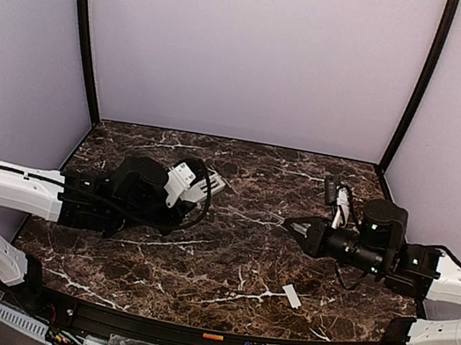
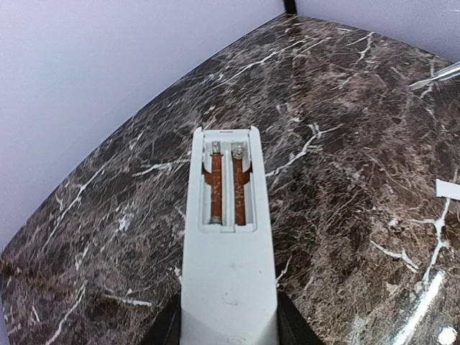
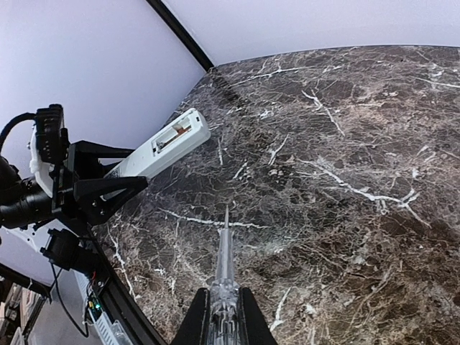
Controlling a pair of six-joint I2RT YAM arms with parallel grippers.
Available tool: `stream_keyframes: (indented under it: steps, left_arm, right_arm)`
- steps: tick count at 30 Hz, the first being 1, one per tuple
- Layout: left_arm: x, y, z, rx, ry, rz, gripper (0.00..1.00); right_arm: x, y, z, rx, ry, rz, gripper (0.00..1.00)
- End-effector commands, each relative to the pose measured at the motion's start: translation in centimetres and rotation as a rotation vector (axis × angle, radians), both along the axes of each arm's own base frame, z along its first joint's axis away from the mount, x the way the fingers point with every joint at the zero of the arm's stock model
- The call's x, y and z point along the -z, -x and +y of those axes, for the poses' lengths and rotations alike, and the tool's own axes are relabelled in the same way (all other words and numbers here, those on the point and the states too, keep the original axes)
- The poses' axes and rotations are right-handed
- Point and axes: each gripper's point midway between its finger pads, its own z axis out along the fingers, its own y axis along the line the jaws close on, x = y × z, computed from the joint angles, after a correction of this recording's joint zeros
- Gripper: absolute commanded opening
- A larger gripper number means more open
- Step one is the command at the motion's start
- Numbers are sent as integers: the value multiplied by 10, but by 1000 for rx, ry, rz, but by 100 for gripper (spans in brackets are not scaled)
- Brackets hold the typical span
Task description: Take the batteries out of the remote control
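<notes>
Left wrist: batteries (image 2: 238, 194) (two) inside remote control (image 2: 230, 287)

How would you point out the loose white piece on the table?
On the dark marble table, look near the front edge, right of centre. The small flat white piece lies alone there, far shorter than the remote control held in the left gripper.

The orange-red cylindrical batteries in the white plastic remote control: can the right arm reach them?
Probably yes: the batteries lie uncovered, facing the right gripper, and nothing stands between them and its pointed metal tool.
</notes>
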Motion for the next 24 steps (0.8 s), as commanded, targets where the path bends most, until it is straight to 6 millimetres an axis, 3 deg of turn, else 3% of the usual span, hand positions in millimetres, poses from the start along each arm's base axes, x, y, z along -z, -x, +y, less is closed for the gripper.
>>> stream_keyframes:
  steps: [1,13,18,24]
  left_arm:
    - [21,-16,42,-331,33,42,0]
    - [99,-8,84,-574,82,187,0]
    - [122,0,93,-599,106,233,1]
    - [141,7,103,-613,95,263,9]
  right_arm:
    - [-7,-9,-13,66,3,-76,0]
    - [3,0,-34,100,-35,-70,0]
    - [7,2,-37,105,-34,-51,0]
    - [9,3,-37,101,-29,-38,0]
